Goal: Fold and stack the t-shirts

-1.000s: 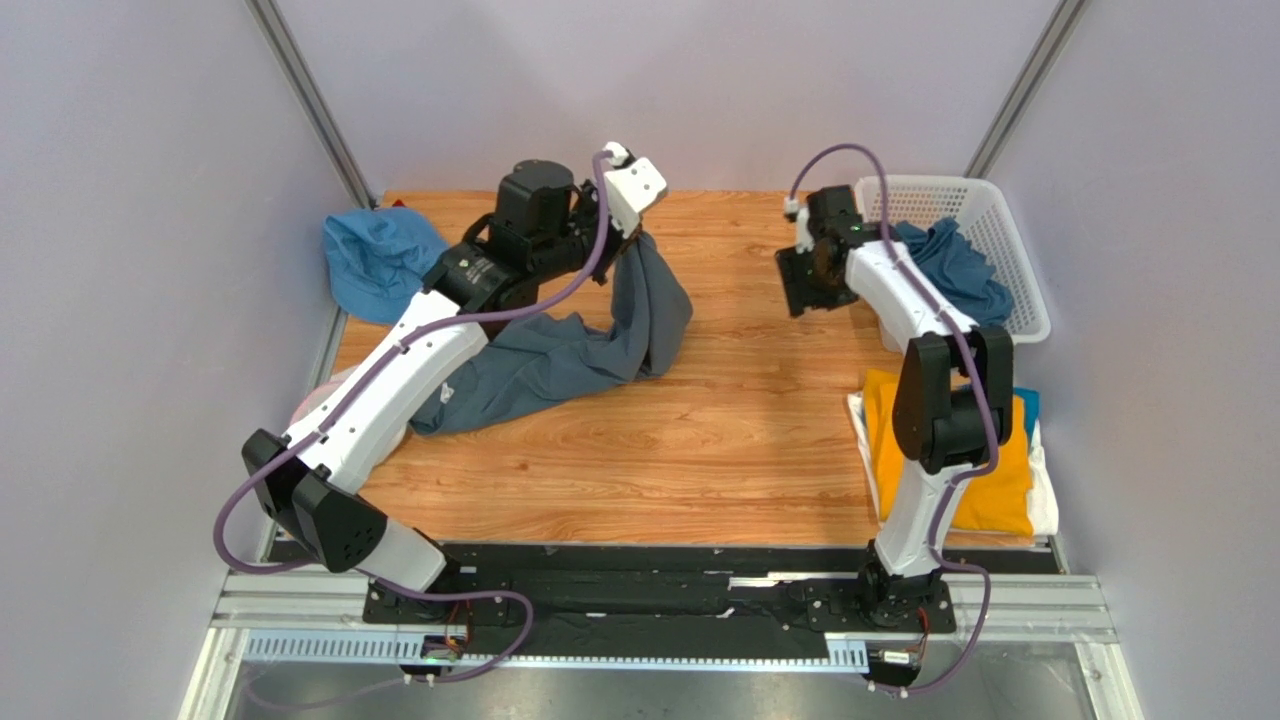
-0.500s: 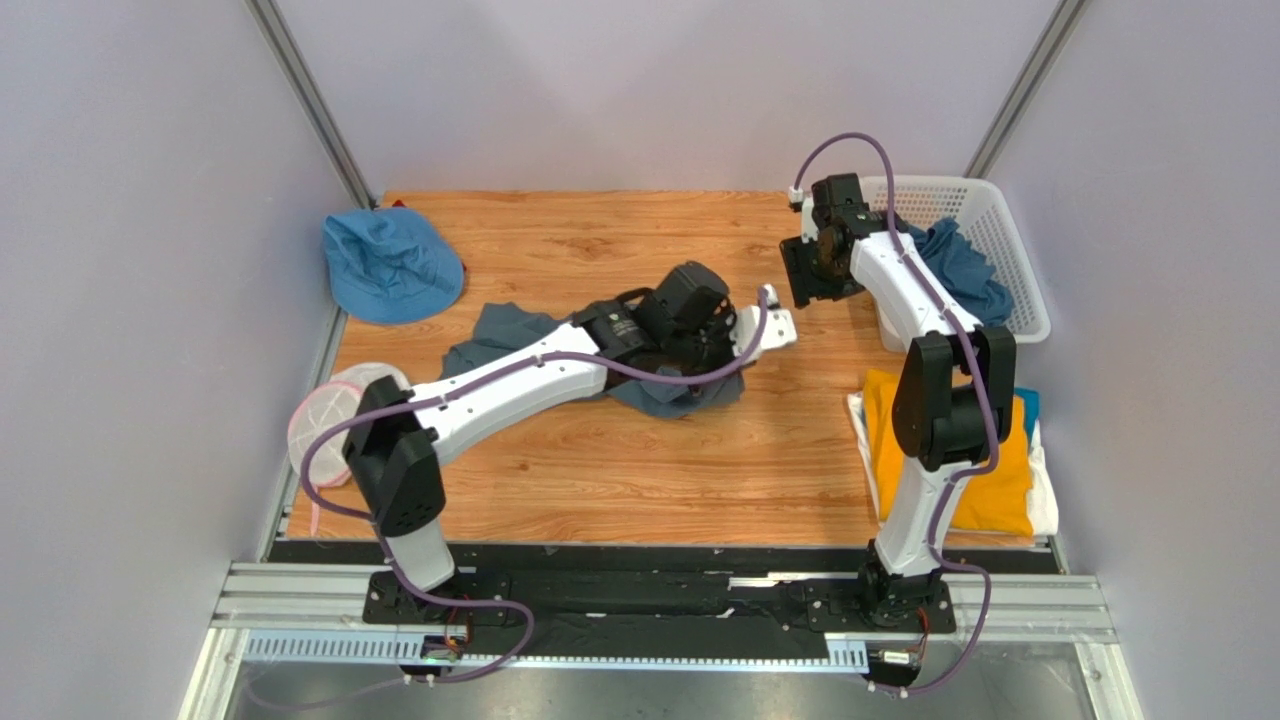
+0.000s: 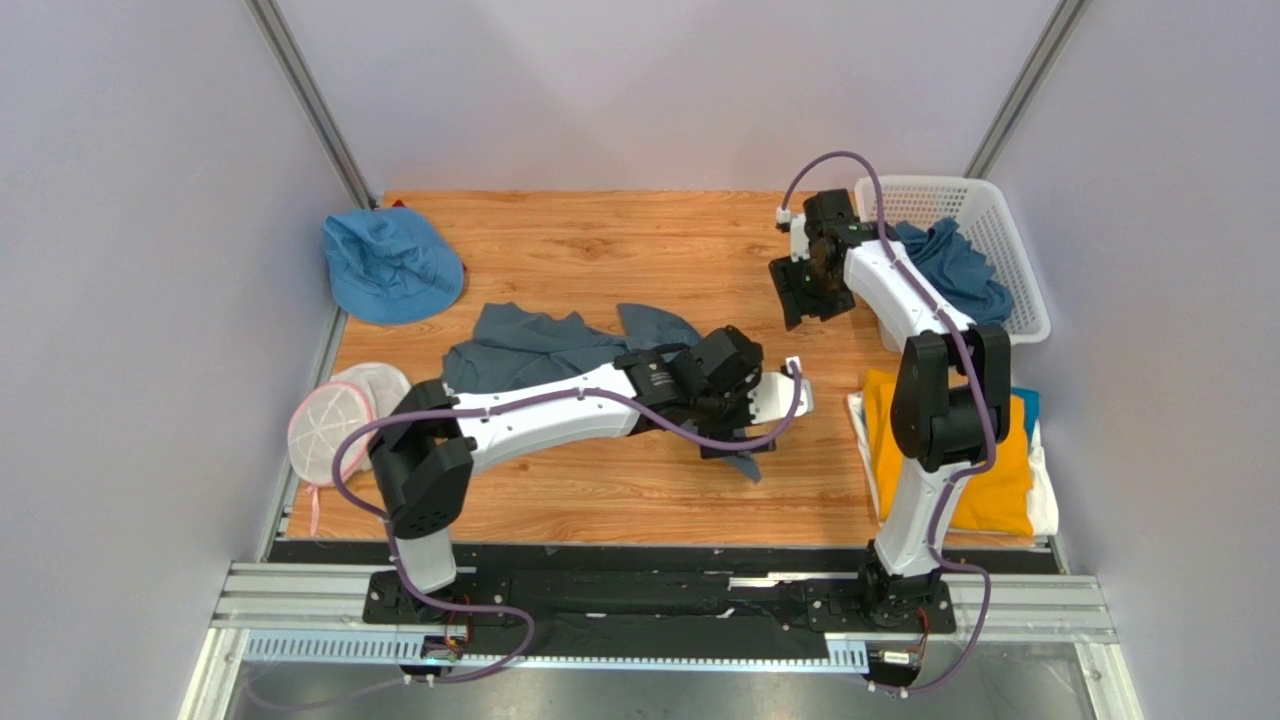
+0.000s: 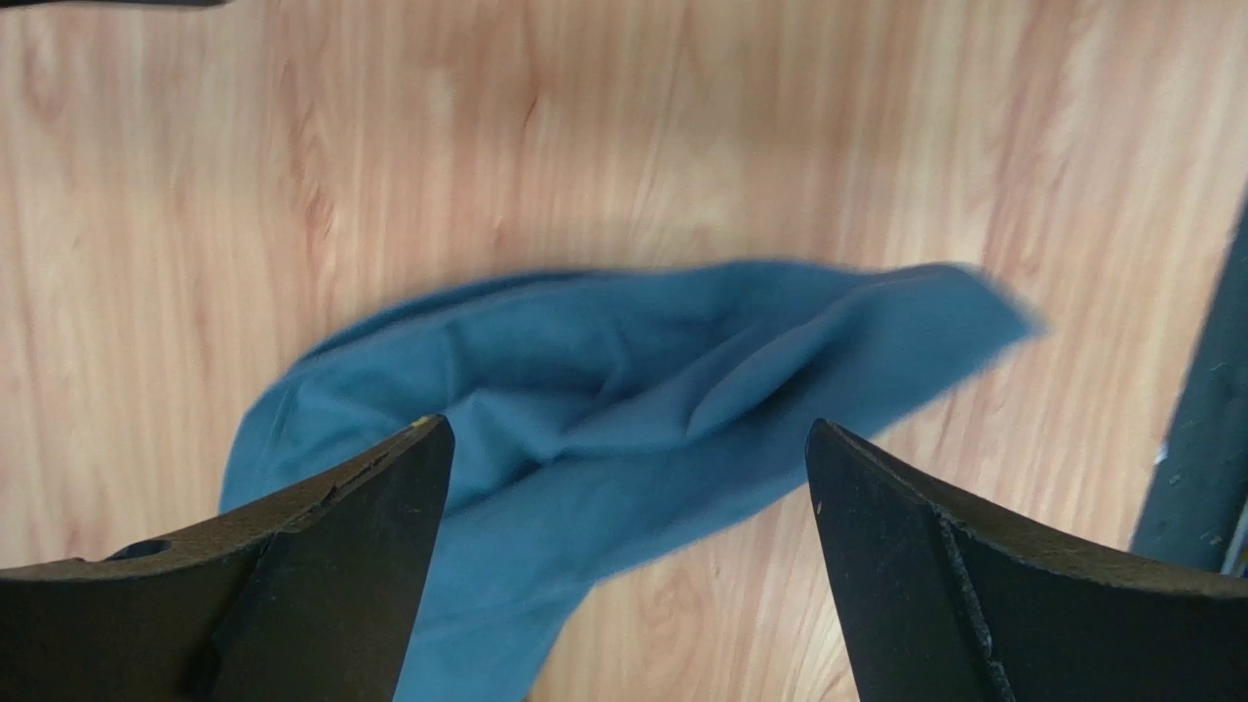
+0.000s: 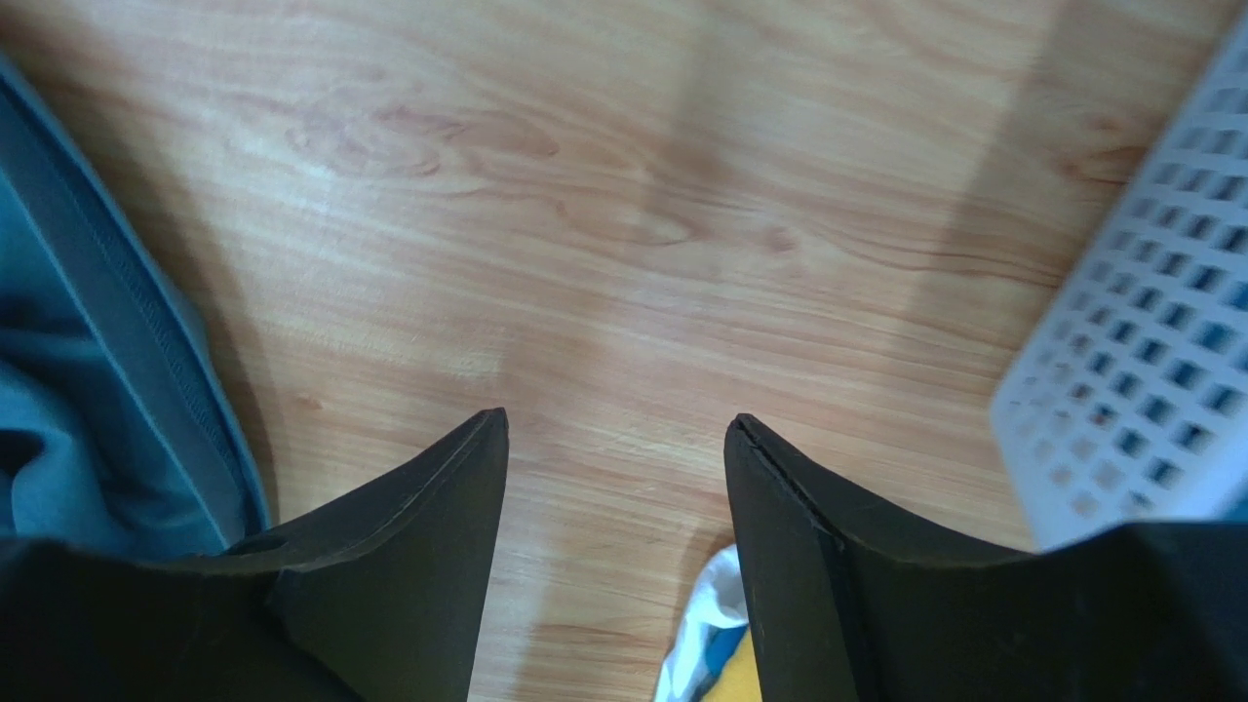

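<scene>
Slate-blue t-shirt (image 3: 526,348) sprawled mid-frame on the table (image 3: 601,240), which is honey-orange with pale wood grain streaking through it. Upper left there's a bright blue hat (image 3: 391,263), and just below it a white mesh pouch (image 3: 334,425) edged in pink. Upper right, a white lattice basket (image 3: 984,203) holds a deep blue t-shirt (image 3: 962,270), and lower right a mustard-yellow t-shirt (image 3: 999,488) lies on a white t-shirt (image 3: 864,443).
</scene>
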### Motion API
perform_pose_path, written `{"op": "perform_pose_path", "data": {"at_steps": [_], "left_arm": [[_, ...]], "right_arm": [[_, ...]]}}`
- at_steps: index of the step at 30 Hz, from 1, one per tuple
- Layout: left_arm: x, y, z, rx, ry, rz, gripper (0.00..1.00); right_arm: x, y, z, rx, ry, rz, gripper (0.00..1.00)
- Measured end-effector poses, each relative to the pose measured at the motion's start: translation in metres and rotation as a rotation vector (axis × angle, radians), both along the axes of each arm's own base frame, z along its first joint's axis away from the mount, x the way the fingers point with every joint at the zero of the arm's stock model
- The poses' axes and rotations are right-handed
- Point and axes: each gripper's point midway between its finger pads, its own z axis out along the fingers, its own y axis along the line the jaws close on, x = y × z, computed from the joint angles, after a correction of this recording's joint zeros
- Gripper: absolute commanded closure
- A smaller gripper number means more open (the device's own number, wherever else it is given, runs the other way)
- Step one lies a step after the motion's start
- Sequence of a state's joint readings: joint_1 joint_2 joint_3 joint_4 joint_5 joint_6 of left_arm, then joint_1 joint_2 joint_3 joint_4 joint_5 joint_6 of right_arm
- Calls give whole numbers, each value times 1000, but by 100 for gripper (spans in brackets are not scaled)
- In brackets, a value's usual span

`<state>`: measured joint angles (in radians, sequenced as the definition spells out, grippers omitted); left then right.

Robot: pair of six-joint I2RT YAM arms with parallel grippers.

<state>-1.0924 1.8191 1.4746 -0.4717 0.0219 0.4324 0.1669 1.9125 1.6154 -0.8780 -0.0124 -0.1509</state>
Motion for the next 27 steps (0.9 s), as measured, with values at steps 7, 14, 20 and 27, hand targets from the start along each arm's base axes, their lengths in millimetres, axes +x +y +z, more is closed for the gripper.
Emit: {"op": "perform_pose_path", "data": {"at_steps": [7,14,20,27], "left_arm": [[8,39,33,-45,-138,71,1],[45,73,85,-162,-274,186,1],[115,181,81,-134,-326,481,1],[140,253,75,-114,-359,645,1]], "right_arm": [[-44,34,-32,14,116,127,39],[-78,61,-29,42,137,245,39],[-118,90,-15,33,115,392,39],[-190,129,-23,-17,140,647,39]]}}
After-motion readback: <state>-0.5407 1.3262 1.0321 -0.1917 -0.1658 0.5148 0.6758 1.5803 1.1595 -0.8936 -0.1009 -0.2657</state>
